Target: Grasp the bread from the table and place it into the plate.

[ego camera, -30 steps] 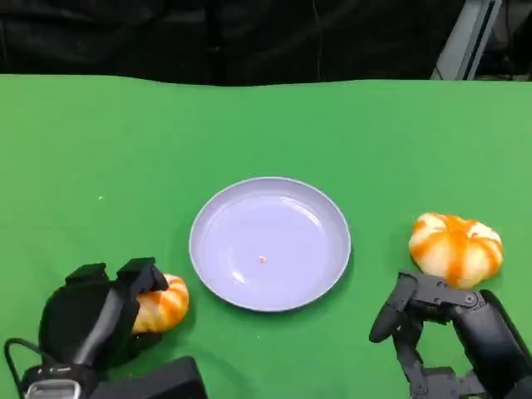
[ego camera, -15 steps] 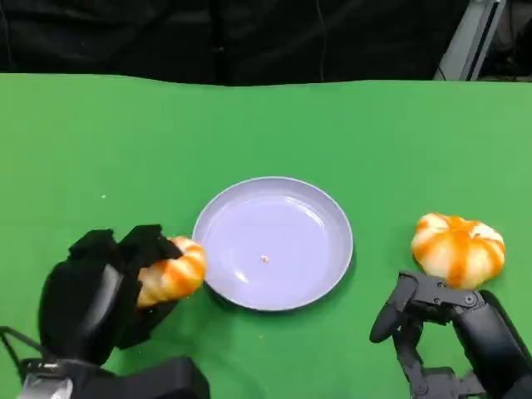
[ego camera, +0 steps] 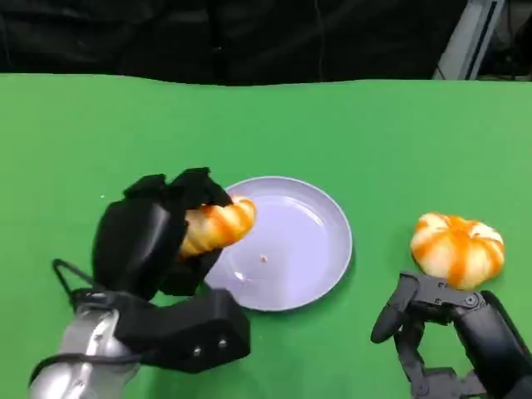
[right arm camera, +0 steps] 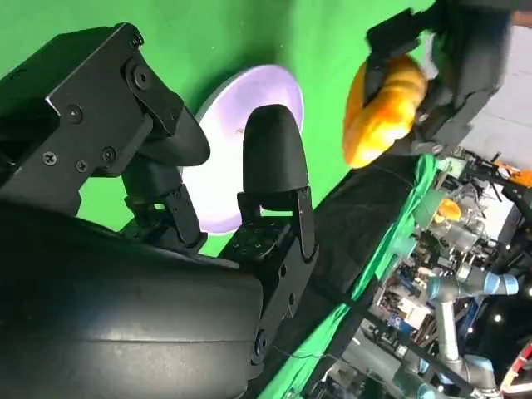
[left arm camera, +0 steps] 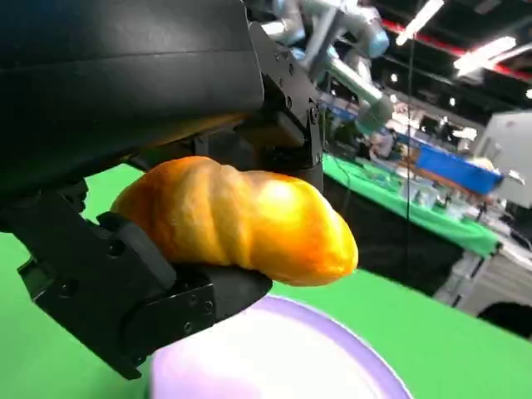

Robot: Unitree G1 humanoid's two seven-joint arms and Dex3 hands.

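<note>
Nearest the camera, bottom right of head view: right robot hand (ego camera: 432, 320) low over the table (ego camera: 100, 133), fingers apart, nothing in them, so released. Its own wrist view shows the same: black fingers (right arm camera: 270, 166) spread, w/ bare green cloth and the plate between them.

Just beyond that hand, behind its knuckles: a second bread (ego camera: 456, 247), round, orange-and-white striped, sitting on the table well right of the plate, apart from the rim.

Bottom left: left forearm, silver w/ black cuff (ego camera: 179, 332), comes in over the near-left edge of the plate. Left robot hand (ego camera: 162, 237) is raised and grasping the bread (ego camera: 214, 226), an orange-glazed twisted roll. Fingers wrap it from above and below; the free end sticks out toward plate centre. In the left wrist view the bread (left arm camera: 241, 220) is clamped btw black finger pads, clear of the plate surface underneath, so it is held in the air over the plate's left rim, not resting on it.

Plate (ego camera: 312, 258): pale lilac, round, shallow, mid-table. One tiny orange crumb (ego camera: 263, 258) near its middle. The left part of the rim is hidden by the hand and bread.

Farther back: open green table up to the far edge, then a dark backdrop (ego camera: 249, 37); a grey slanted frame piece (ego camera: 465, 37) at top right.
</note>
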